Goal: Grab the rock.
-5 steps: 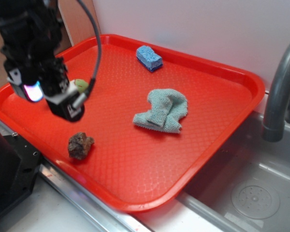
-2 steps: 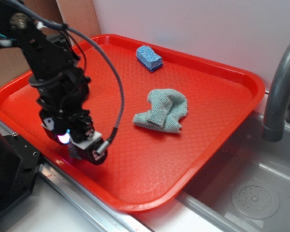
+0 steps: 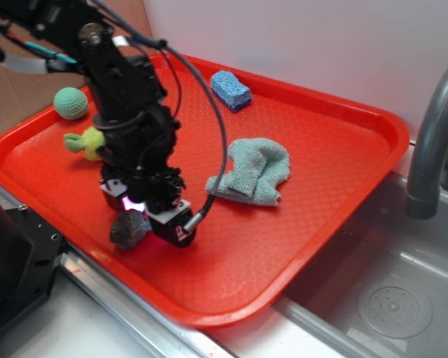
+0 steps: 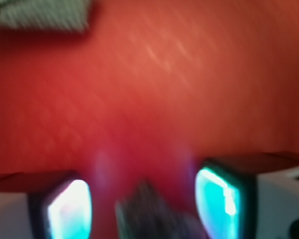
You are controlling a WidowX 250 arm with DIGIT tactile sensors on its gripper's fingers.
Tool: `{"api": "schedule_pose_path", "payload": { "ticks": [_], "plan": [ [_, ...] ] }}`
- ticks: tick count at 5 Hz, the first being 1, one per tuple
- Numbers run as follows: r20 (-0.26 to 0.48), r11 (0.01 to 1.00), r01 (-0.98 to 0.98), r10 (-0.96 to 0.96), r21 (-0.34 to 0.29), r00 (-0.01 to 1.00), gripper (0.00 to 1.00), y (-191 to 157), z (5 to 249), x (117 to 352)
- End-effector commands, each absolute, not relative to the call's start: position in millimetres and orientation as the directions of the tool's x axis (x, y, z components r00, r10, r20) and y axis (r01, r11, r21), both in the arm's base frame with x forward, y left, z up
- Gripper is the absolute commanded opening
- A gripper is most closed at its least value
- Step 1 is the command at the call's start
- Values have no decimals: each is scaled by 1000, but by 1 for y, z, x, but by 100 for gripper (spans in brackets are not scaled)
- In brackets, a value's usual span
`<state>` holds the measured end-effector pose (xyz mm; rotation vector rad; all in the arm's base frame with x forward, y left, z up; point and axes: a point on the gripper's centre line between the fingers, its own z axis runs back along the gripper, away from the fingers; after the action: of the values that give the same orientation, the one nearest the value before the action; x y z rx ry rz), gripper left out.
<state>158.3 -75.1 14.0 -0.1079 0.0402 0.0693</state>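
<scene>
Wrist view: the rock (image 4: 152, 211) is being framed between the gripper's (image 4: 144, 209) parted, glowing pads (image 4: 70, 209), not yet clamped.

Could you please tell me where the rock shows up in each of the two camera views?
Exterior: the rock lies at the tray's near-left edge, under the gripper.
Wrist: a blurred dark lump at bottom centre, between the two fingers.
Shared landmark: the blue-green cloth, top left in the wrist view.

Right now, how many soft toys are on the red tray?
2: the green knitted ball at the far left edge, and the yellow-green plush toy beside the arm, partly hidden. Others could be hidden.
</scene>
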Motion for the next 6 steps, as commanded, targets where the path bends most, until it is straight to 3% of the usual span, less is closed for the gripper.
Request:
{"api": "schedule_pose_path", "payload": {
  "ticks": [1,2,3,6],
  "plan": [
    [-26,994,46,-49,-97,998,0,-72,50,159],
    [22,995,60,-59,-77,998,66,-67,79,154],
    [69,997,43,-39,-58,997,100,-60,101,148],
    [-2,995,-16,16,-100,1000,100,-67,48,117]
  ]
}}
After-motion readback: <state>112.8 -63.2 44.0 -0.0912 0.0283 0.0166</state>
